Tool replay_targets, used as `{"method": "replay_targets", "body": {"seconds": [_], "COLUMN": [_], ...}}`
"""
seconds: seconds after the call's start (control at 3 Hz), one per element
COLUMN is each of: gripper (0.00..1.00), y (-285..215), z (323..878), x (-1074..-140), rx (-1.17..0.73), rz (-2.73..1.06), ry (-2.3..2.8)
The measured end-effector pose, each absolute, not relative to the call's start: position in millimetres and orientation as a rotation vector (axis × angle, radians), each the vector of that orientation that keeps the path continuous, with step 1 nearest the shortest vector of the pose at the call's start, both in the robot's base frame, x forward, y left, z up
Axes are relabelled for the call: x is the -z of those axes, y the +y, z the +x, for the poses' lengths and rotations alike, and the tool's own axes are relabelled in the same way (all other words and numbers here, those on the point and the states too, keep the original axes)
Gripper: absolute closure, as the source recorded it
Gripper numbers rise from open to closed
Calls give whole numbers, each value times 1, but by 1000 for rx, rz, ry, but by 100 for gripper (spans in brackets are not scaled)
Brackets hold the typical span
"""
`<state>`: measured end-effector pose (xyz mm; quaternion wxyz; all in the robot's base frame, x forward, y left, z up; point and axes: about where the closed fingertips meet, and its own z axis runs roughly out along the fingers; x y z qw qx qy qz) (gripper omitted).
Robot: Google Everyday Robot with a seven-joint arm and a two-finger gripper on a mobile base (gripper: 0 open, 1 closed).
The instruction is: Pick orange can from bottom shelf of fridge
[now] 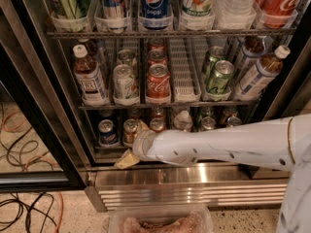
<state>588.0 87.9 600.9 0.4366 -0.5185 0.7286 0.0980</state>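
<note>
Nearest, the white arm (218, 147) reaches in from the right above the ribbed steel base panel (194, 193) of the fridge (53, 115). It ends in the gripper (134, 143) at the front lip of the bottom shelf (104, 150). Its two tan fingers (127, 160) stand spread, holding nothing. Just beyond and a little left, the orange can (129, 130) stands upright, long axis vertical, between a blue can (107, 132) on its left and a red can (157, 125) on its right. The reach, I judge, must go inward and slightly left.
</note>
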Motion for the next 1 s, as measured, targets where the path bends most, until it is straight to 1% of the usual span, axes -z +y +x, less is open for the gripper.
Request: {"method": "replay_targets", "body": {"seconds": [1.0], "gripper": [0], "y": [88], "z": [596], "x": [-607], "rx": [-190], "rz": [-1177], "ry": [1835]}}
